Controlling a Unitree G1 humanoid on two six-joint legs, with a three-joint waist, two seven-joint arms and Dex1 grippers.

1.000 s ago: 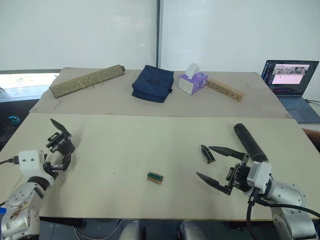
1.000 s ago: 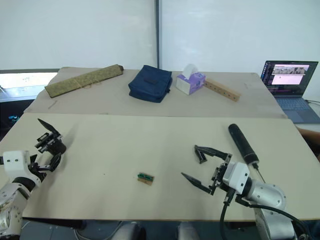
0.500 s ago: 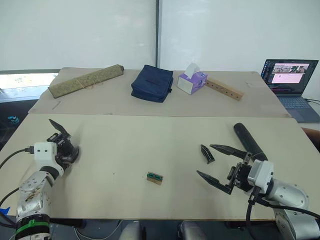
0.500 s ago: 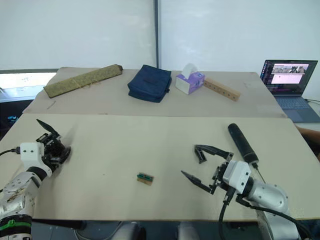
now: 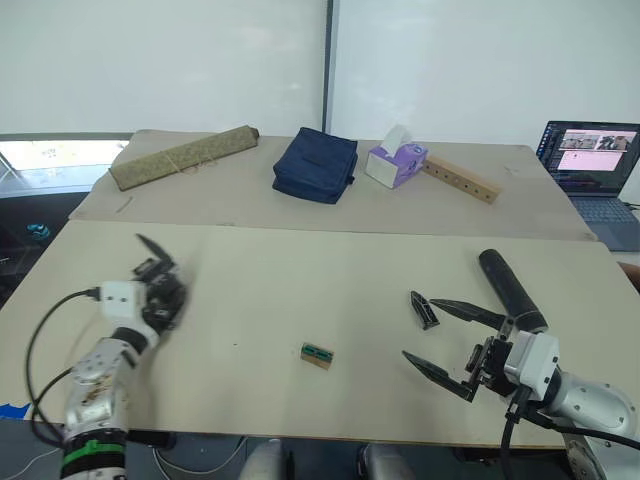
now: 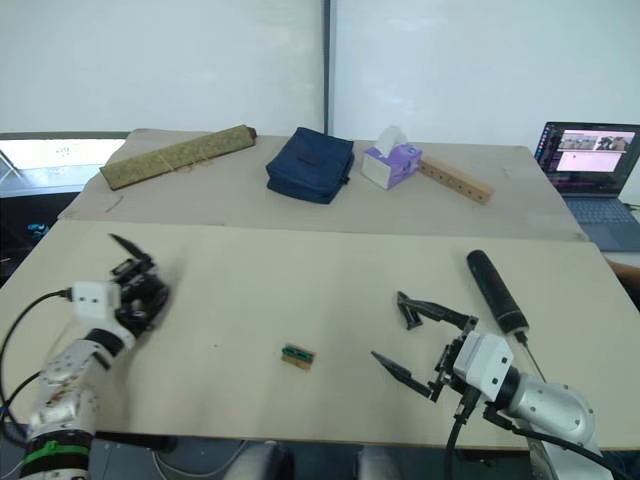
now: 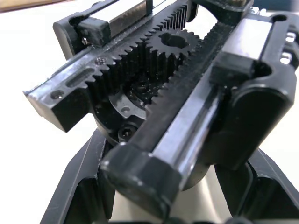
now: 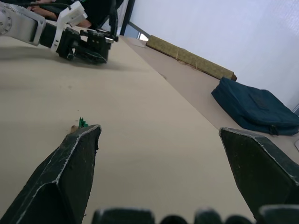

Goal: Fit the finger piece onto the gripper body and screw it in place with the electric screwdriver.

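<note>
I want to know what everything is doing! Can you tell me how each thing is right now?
Left gripper: shut on the black geared gripper body.
Right gripper: open, empty.
Small black pointed finger piece: lying flat.
Thick black electric screwdriver: lying flat.
Laptop: open, screen lit.

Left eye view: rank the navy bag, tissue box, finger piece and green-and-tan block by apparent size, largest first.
1. Navy bag
2. Tissue box
3. Finger piece
4. Green-and-tan block

The last two look close in size; both lie nearer the camera.
</note>
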